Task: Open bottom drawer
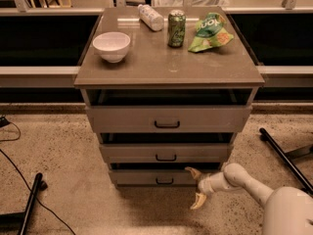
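The white arm (244, 182) enters from 4 o'clock of the view and reaches low over the floor toward 9 o'clock. At its end the tool (194, 187) has its two tan fingers spread wide, one above the other, and pinches nothing. The bottom drawer (142, 176) is the lowest front of the desk (166, 67), near the floor. It lies at 9 o'clock from the tool, and the upper finger is just beside its right end. Its black handle (165, 181) is further at 9 o'clock, apart from the fingers. The desk has three drawers. On its top stand one white bowl (111, 46), one green can (176, 29), one lying bottle (150, 17) and one green bag (210, 32).
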You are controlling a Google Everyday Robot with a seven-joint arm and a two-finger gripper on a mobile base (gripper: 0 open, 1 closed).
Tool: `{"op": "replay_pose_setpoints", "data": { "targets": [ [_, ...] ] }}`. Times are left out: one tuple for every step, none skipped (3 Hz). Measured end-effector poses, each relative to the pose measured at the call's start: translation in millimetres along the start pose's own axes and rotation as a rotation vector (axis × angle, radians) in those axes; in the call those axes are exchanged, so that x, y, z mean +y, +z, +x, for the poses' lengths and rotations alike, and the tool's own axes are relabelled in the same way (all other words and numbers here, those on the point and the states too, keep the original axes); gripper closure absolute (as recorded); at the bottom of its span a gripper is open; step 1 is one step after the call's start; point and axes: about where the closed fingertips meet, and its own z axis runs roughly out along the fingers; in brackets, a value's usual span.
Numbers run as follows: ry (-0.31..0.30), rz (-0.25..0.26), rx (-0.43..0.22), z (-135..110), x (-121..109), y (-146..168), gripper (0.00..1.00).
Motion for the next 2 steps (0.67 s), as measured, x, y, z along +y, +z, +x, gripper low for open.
{"op": "replay_pose_setpoints", "data": {
  "targets": [
    [0.027,0.07,0.076,25.1,-22.1,7.7,0.0],
    [0.052,0.117,0.17,53.5,-42.0,11.0,0.0]
  ]
}}
